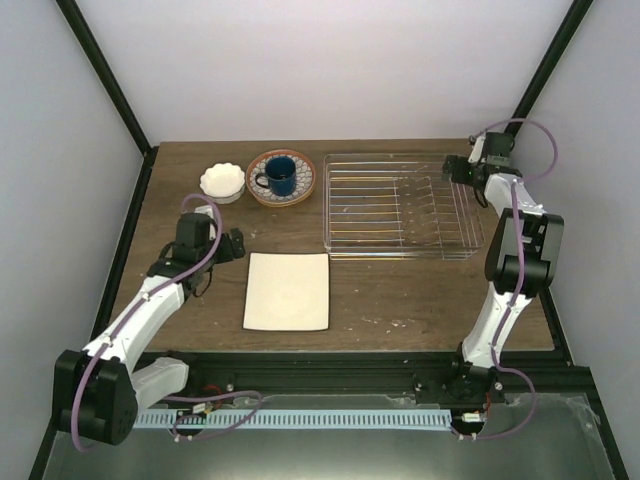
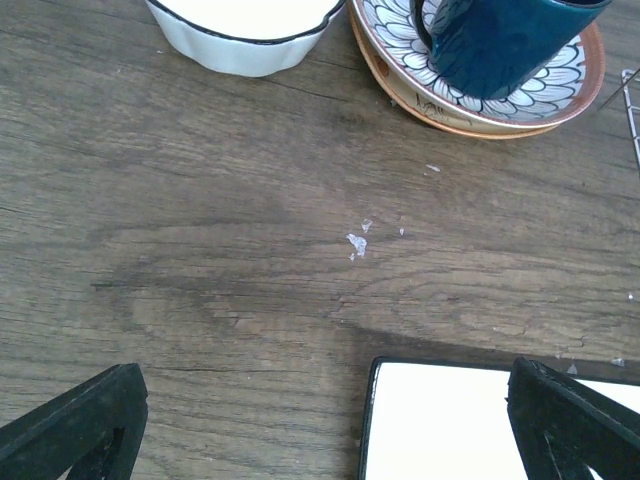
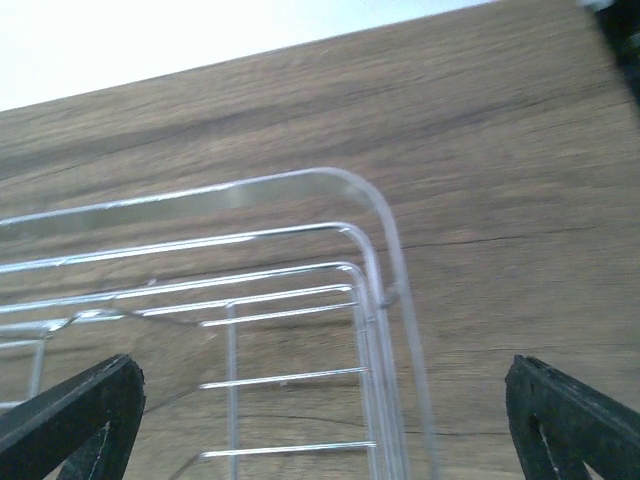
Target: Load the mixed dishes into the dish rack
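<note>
The small white scalloped bowl stands at the back left, beside the patterned plate. The dark blue mug stands on that plate. The cream rectangular plate lies flat at the front centre. The dish rack at the back right holds nothing. My left gripper is open and empty, just left of the cream plate's far left corner. Its view shows the bowl, mug and patterned plate ahead. My right gripper is open and empty over the rack's far right corner.
The brown wooden table is walled in white at the back and sides, with black frame posts at the back corners. Small white flecks lie on the wood between my left gripper and the dishes.
</note>
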